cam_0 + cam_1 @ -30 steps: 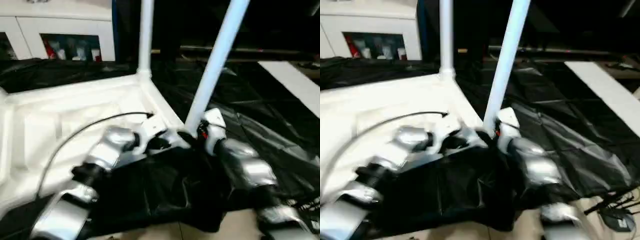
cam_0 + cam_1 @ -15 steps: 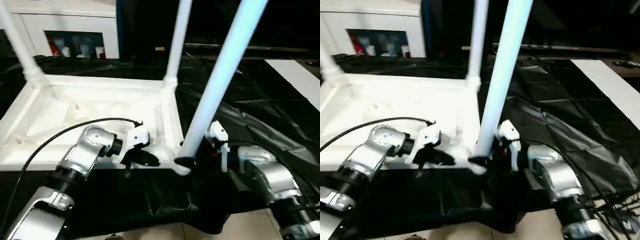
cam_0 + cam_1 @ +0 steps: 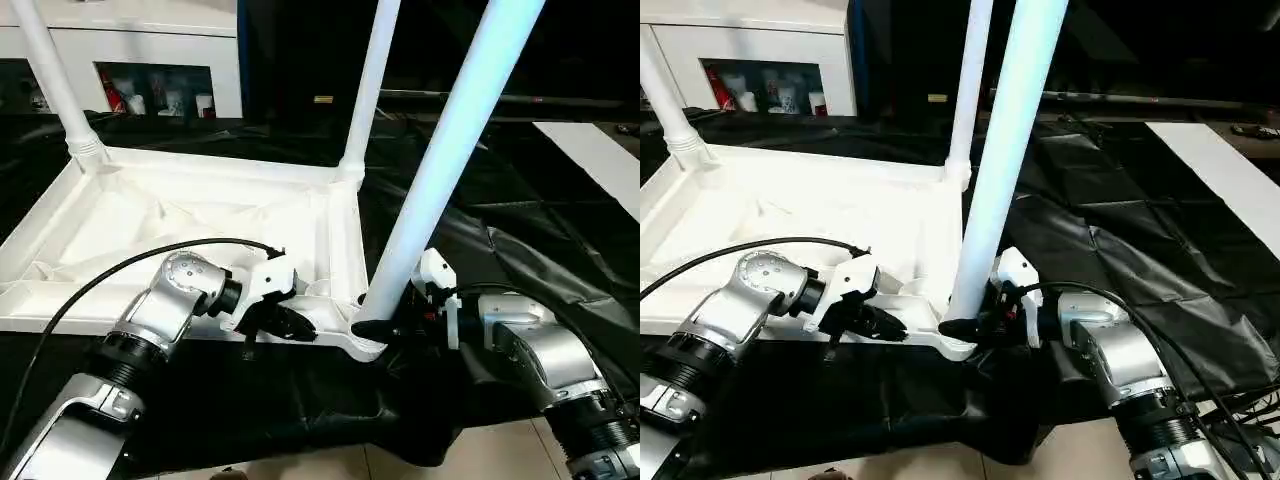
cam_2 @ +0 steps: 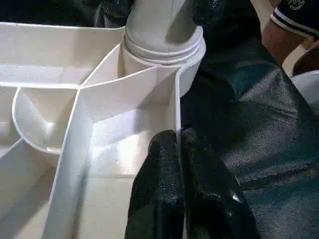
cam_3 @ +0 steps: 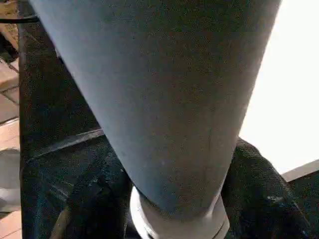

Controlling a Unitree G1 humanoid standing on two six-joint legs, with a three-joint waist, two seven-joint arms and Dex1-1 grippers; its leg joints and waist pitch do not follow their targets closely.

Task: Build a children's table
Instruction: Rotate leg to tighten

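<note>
Left eye view: the upturned tabletop [image 3: 190,215] lies on the black-draped table [image 3: 560,250]. The left gripper [image 4: 180,149] pinches its near rim. The right gripper [image 3: 385,325] closes around the near-right leg [image 3: 440,170].

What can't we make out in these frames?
- Fourth corner of the tabletop: cut off by the left edge, head views.
- Tops of the three legs, e.g. the near leg: cut off by the top edge.
- Right gripper: whether its jaws touch the near leg is unclear; the leg fills the right wrist view.
- Near leg's seating depth: hidden inside the socket.
</note>
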